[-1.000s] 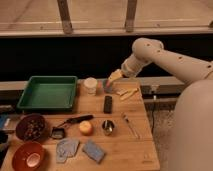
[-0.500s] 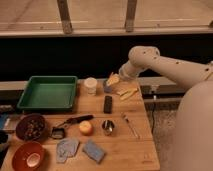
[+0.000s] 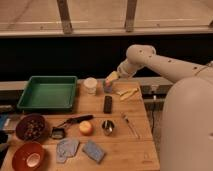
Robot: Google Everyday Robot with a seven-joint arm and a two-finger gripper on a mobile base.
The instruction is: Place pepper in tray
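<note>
The green tray [image 3: 29,103] sits at the table's back left. A slim, black-handled utensil lies on the table in front of the tray, just left of a round orange fruit [image 3: 86,128]. My gripper [image 3: 109,82] hangs at the arm's end over the back middle of the table, right of a white cup [image 3: 90,85] and right of the tray. It is well behind the utensil and apart from it.
A black bar [image 3: 107,104], a metal cup [image 3: 107,127] and a fork [image 3: 131,125] lie mid-table. Yellow pieces [image 3: 127,93] lie right of the gripper. A brown bowl [image 3: 20,131], a red bowl [image 3: 17,155] and two grey-blue pads [image 3: 66,148] are at the front left.
The arm has swung left and lowered a little, bringing the gripper closer to the white cup. The things on the table have not moved.
</note>
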